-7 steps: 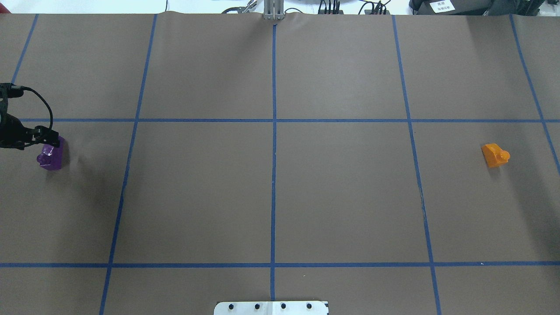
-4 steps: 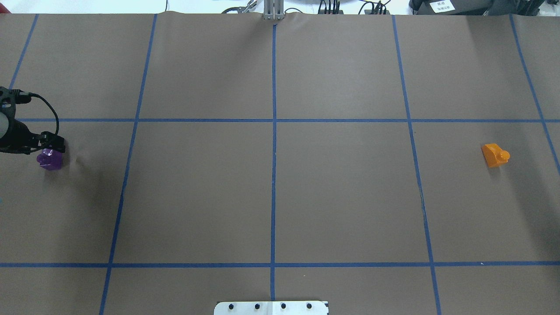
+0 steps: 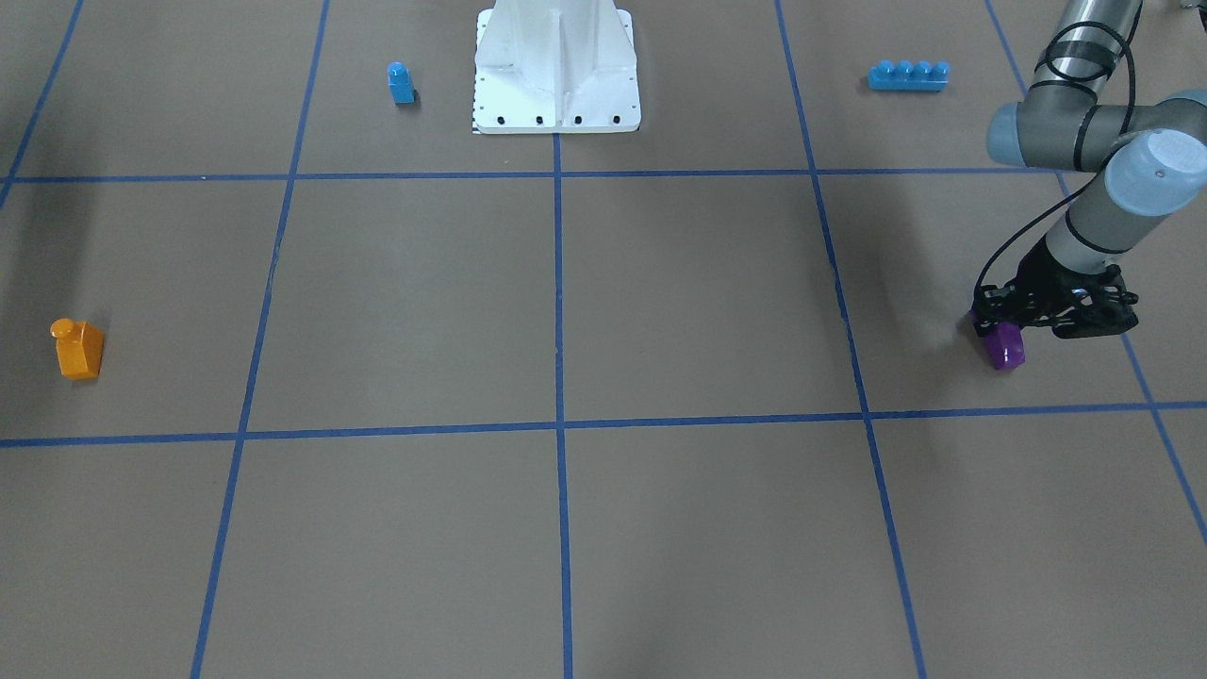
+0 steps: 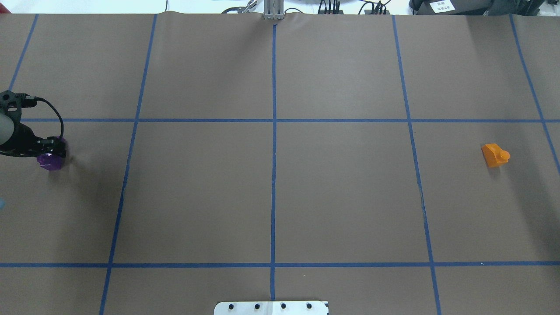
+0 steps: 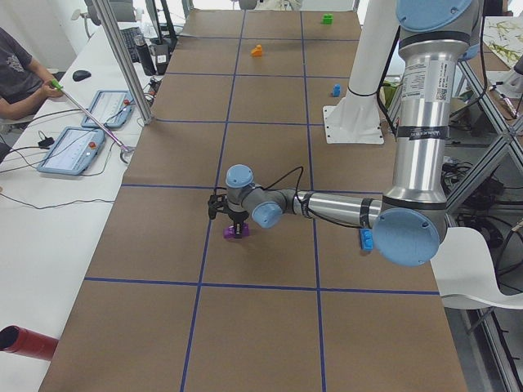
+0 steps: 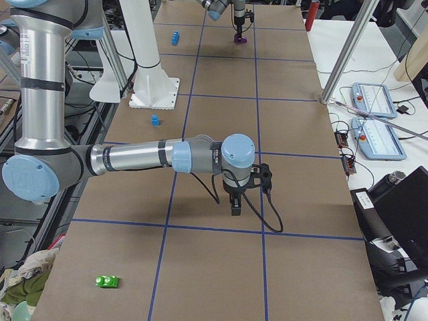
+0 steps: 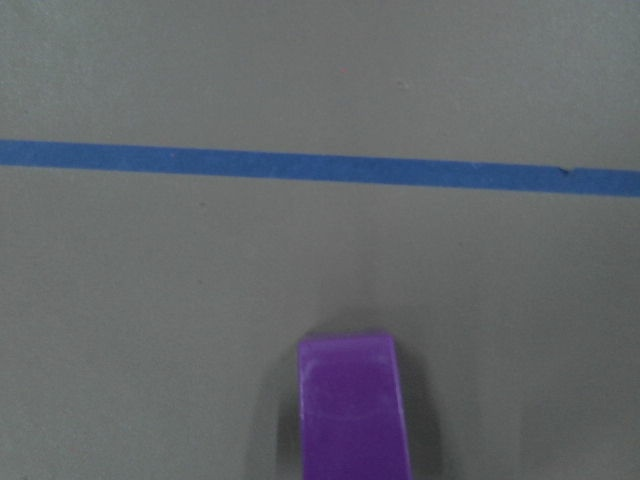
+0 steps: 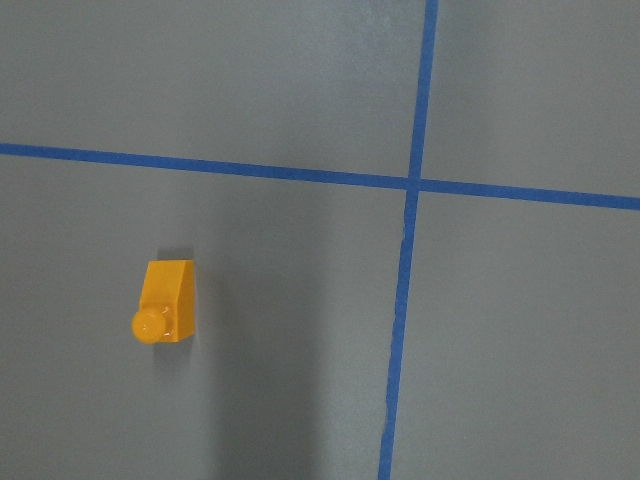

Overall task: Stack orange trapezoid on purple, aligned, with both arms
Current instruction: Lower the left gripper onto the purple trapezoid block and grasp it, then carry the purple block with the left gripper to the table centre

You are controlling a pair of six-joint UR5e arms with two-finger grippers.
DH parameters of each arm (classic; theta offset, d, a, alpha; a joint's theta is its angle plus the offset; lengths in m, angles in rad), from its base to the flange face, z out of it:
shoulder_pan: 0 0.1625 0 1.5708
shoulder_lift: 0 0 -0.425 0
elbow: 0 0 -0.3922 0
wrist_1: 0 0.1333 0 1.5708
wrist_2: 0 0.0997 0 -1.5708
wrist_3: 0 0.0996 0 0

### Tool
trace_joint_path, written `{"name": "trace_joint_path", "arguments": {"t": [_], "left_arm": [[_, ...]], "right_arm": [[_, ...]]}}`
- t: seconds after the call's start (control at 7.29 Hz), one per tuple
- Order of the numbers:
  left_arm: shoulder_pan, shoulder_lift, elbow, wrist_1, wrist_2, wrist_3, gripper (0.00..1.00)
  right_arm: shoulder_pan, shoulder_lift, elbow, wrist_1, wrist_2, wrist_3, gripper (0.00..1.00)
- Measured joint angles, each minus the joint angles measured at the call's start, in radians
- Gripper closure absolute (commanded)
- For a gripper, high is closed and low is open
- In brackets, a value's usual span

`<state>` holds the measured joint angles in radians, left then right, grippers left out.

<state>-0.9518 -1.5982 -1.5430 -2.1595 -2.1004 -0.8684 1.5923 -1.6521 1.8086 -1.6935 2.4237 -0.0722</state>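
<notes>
Small glossy orange plastic sloped block [image 4: 495,155] standing upright, single stud up, alone on brown paper at table's right. Small glossy purple plastic sloped block [image 3: 1005,347] sitting at far left, its top tucked beneath left gripper [image 3: 998,319]; grip unclear.

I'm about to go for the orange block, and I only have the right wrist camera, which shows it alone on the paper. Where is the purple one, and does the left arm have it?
Observer: The purple block is on the robot's far left side, with the left gripper down over its top. I cannot tell whether the jaws have closed.
Operator: Is it lifted?
Observer: It doesn't look so. In the left side view it appears to rest on the table.
Operator: Anything near my orange one?
Observer: No. The orange trapezoid stands alone in its square. A small blue block and a long blue brick lie back by the robot's base.
</notes>
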Motion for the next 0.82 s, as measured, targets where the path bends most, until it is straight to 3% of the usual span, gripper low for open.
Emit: {"name": "trace_joint_path", "arguments": {"t": [0.55,0.82], "left_arm": [[-0.005,-0.025,-0.144,0.086,-0.001,0.075,1.00],[0.012,-0.173,-0.176,0.166,0.003,0.161,1.00]], "right_arm": [[0.000,0.000,0.000,0.000,0.009,0.000,0.00],[-0.001,0.006,-0.001,-0.001,0.011,0.002,0.00]]}}
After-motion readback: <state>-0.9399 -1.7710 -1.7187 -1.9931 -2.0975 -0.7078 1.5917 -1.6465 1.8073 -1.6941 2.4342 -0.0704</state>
